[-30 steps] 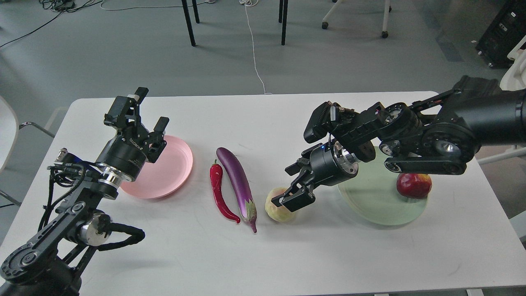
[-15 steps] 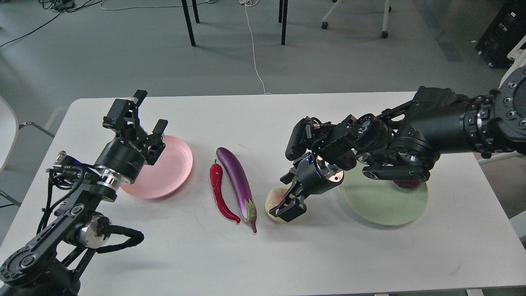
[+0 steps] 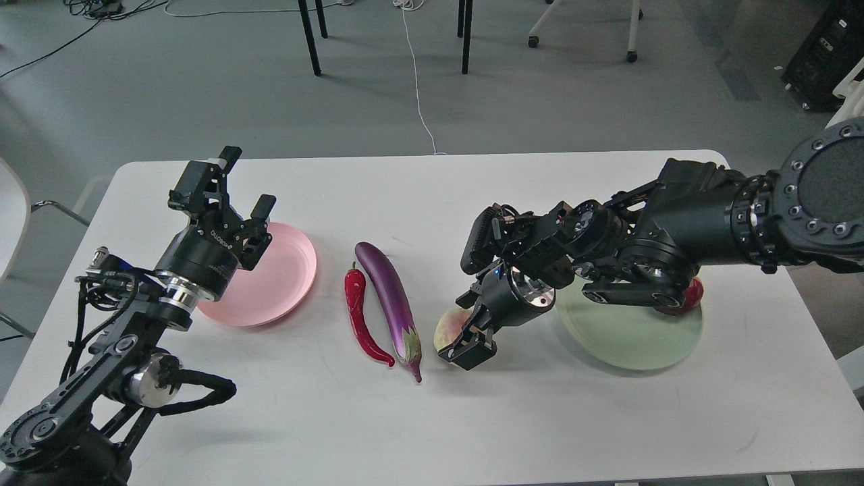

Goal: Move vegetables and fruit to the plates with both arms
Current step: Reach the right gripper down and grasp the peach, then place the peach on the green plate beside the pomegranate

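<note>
On the pale green plate (image 3: 628,337), the apple (image 3: 690,294) peeks from behind the right arm (image 3: 675,223); the pink plate (image 3: 287,280) lies bare. Right gripper (image 3: 466,347) covers the peach (image 3: 447,325), grip unclear. Chili pepper (image 3: 359,317) and eggplant (image 3: 391,297) lie on the white table (image 3: 432,418). Left gripper (image 3: 233,185) gapes. Chair legs (image 3: 310,40) stand on grey floor (image 3: 202,88).

A white table (image 3: 418,189) stands on grey floor (image 3: 202,88), black chair legs (image 3: 309,37) behind
</note>
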